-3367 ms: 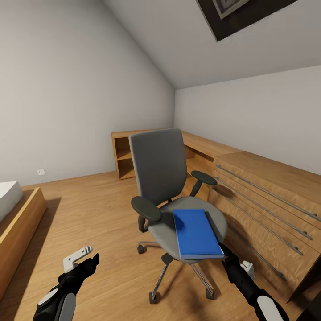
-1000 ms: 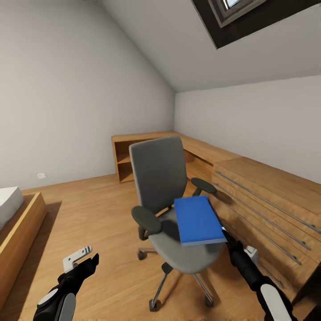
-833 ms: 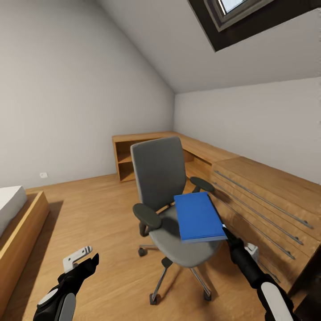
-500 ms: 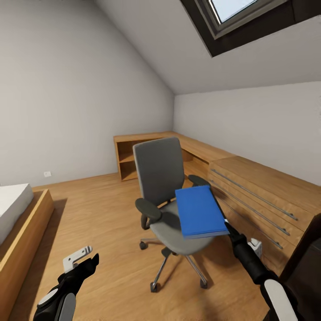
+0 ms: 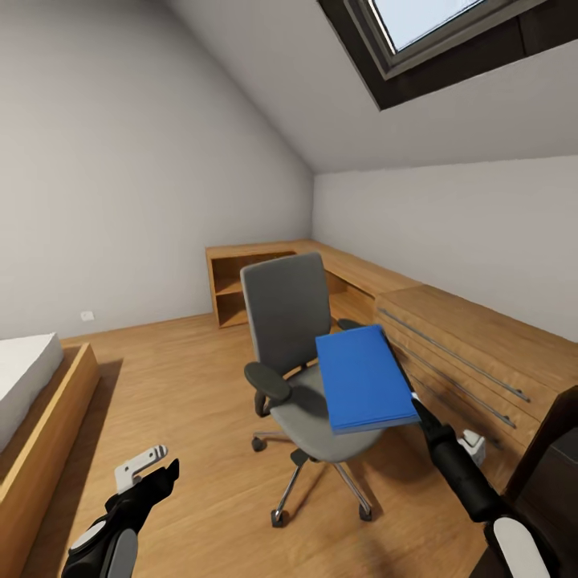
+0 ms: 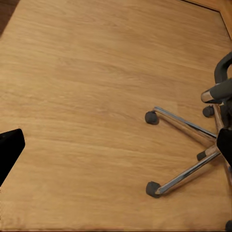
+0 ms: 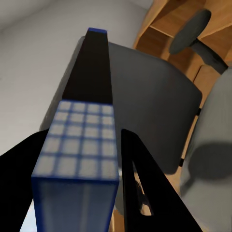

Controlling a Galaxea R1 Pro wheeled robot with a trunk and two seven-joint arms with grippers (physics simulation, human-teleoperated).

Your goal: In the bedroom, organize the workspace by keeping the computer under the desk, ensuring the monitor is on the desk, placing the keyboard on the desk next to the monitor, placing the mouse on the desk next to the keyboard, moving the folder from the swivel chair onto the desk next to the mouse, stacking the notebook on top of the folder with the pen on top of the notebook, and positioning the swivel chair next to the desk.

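Head view: right gripper point(image 5: 416, 404) is clamping the near right corner of the folder point(image 5: 364, 379) and holding it in the air, above the right half of the swivel chair point(image 5: 303, 357) seat, clear of the cushion and tilted with its far edge higher. The chair is standing on the light wood floor point(image 5: 185, 401), its back toward the corner shelves point(image 5: 241, 285), with the wooden drawer chest point(image 5: 466, 361) just beside its right side. Right wrist view is confirming the grip: both dark fingers point(image 7: 140, 183) are sitting against the two faces of the blue folder point(image 7: 87, 145), chair back point(image 7: 145, 101) behind it. Left gripper point(image 5: 144, 466) is hanging low over bare floor, well apart from the chair; jaw state there I cannot tell. Left wrist view is looking down at floor and the chair's wheeled base point(image 6: 186, 150). A bed frame edge point(image 5: 44, 433) is sitting at far left.
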